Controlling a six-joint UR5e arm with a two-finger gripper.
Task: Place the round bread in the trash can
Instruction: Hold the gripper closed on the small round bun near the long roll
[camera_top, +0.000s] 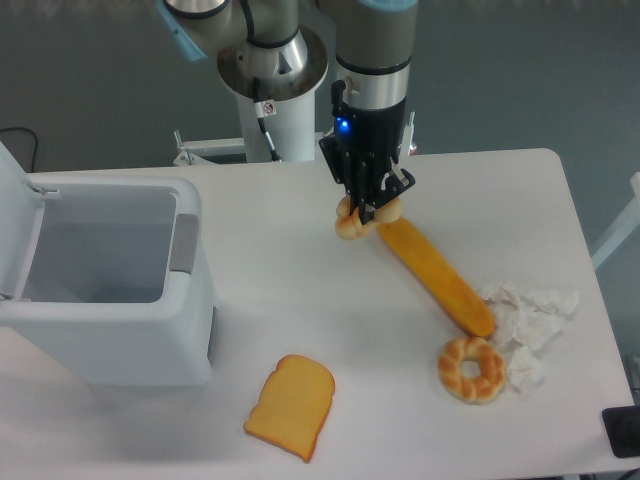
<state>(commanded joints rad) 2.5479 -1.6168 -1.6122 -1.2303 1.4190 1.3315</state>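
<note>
My gripper (366, 212) points down over the table's far middle and is shut on a round bread (350, 221), a golden braided ring that shows at the fingertips on both sides. It is well above the tabletop. A second look-alike ring (471, 368) lies at the front right. The trash can (185, 300), a large white bin with grey inside and its lid open, stands at the left, well left of the gripper.
A long orange baguette (437, 275) lies diagonally from just right of the gripper toward the front right. A flat toast slice (291, 405) lies at the front middle. Crumpled white paper (527, 322) sits by the second ring. The arm's base (270, 70) stands behind.
</note>
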